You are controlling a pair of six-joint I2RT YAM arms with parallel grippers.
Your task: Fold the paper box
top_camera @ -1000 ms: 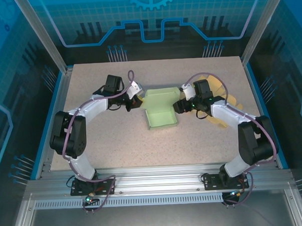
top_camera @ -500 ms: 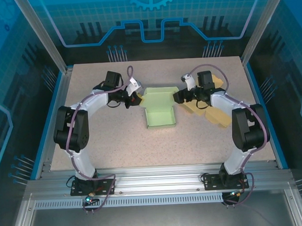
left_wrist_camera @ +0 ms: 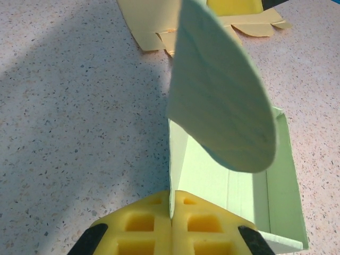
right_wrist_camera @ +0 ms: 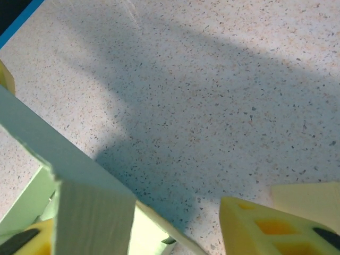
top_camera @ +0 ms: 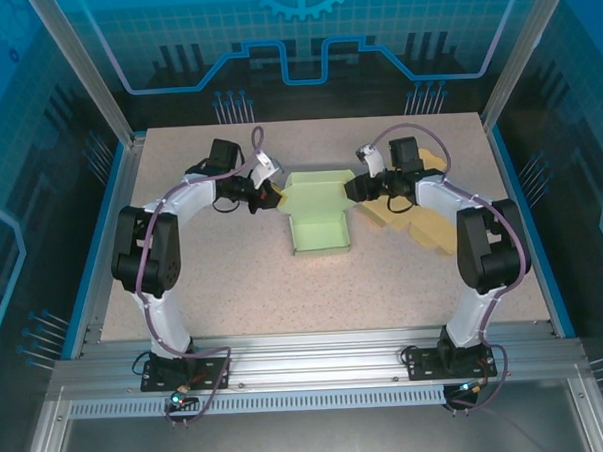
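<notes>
Two claws working pale green paper box (top_camera: 319, 223), box sitting between them on speckled bench (top_camera: 234, 289). Left claw (top_camera: 270, 194) staying clamped on left end of box's raised far panel, rounded flap (left_wrist_camera: 223, 101) standing just ahead of it. Right claw (top_camera: 352, 191) arriving at opposite end, jaws narrowing but still apart, pads (right_wrist_camera: 255, 223) not yet pinching. Likely meaning: box getting held on both sides for next fold.

Note for you: the paper box (top_camera: 316, 217) is pale green thin card, only part folded. It sits open side up near the middle of the desk (top_camera: 234, 279), forming a shallow rectangular tray with its side walls raised. The far panel spreads wider than the tray. In your left wrist view, a rounded flap (left_wrist_camera: 223, 101) stands upright over the tray's interior.
</notes>
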